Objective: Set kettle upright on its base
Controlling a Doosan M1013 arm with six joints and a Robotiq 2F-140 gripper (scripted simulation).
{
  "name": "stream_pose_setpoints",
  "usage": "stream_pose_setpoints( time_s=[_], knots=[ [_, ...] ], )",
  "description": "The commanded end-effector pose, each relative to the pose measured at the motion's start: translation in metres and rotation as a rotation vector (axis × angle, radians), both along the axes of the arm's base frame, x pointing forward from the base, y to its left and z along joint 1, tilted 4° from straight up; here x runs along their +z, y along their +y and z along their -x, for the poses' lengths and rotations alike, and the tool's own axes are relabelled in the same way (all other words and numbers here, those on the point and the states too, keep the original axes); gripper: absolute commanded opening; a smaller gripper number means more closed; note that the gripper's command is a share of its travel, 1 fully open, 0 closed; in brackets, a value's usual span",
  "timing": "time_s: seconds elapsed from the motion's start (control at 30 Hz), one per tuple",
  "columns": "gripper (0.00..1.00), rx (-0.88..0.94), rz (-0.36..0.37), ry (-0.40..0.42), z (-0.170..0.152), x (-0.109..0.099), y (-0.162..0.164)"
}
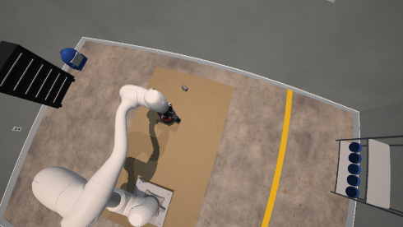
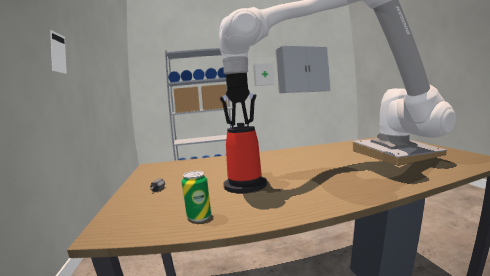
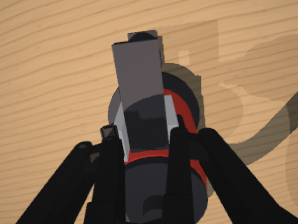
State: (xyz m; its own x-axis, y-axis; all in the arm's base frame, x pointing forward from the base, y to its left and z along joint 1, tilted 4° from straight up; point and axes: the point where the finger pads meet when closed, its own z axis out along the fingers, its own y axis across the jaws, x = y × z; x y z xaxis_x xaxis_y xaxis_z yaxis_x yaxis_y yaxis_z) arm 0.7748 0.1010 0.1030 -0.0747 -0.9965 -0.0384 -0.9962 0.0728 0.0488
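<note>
one wooden desk [image 2: 320, 210], curved front edge, fine straight grain, on dark legs. nearest the exterior camera: one green and yellow drink can [image 2: 196, 196], upright, silver lid, standing apart from everything else. left of it and a little further back, one small dark grey lump [image 2: 157, 185] lying on the wood, too small to identify. behind the can, mid-desk: one red kettle [image 2: 243, 156], a smooth tapered cylinder with a dark top, upright on one flat round black base [image 2: 245, 186]; the ring and stud are hidden underneath, so their fit cannot be told. the tool [image 2: 240, 122] comes straight down onto the kettle top, black linkage fingers [image 2: 252, 107] angled inward and pinching the kettle's top part; the wrist view shows the dark fingers either side of a grey handle-like block [image 3: 141, 70] above the red rim. one white arm: wrist link vertical over the kettle, a round elbow joint [image 2: 240, 25] above it, a long link running up and right out of frame, another dropping down to the bulky shoulder [image 2: 417, 112] over a pale mount plate [image 2: 400, 150] at the desk's far right end. the arm's shadow lies curved across the wood. beyond the desk, by the back wall: one grey shelf rack [image 2: 170, 100] with a row of blue round items and two brown panels, one small white sign with a green cross [image 2: 264, 74], one grey two-door wall cabinet [image 2: 302, 69]. one white panel [image 2: 58, 51] on the left wall.
</note>
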Motion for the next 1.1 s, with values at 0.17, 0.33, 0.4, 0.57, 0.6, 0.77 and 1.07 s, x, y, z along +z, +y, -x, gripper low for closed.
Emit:
stream_pose_setpoints(
  time_s=[0.17, 0.33, 0.4, 0.57, 0.6, 0.77, 1.07],
  knots=[
    [0.1, 0.0, -0.001, -0.002, -0.0003, -0.0016, 0.0002],
    [0.1, 0.0, -0.001, -0.002, -0.0003, -0.0017, 0.0002],
    [0.1, 0.0, -0.001, -0.002, -0.0003, -0.0017, 0.0002],
    [0.1, 0.0, -0.001, -0.002, -0.0003, -0.0017, 0.0002],
    [0.1, 0.0, -0.001, -0.002, -0.0003, -0.0017, 0.0002],
    [0.1, 0.0, -0.001, -0.002, -0.0003, -0.0027, 0.0003],
    [0.1, 0.0, -0.001, -0.002, -0.0002, -0.0047, 0.0003]
  ],
)
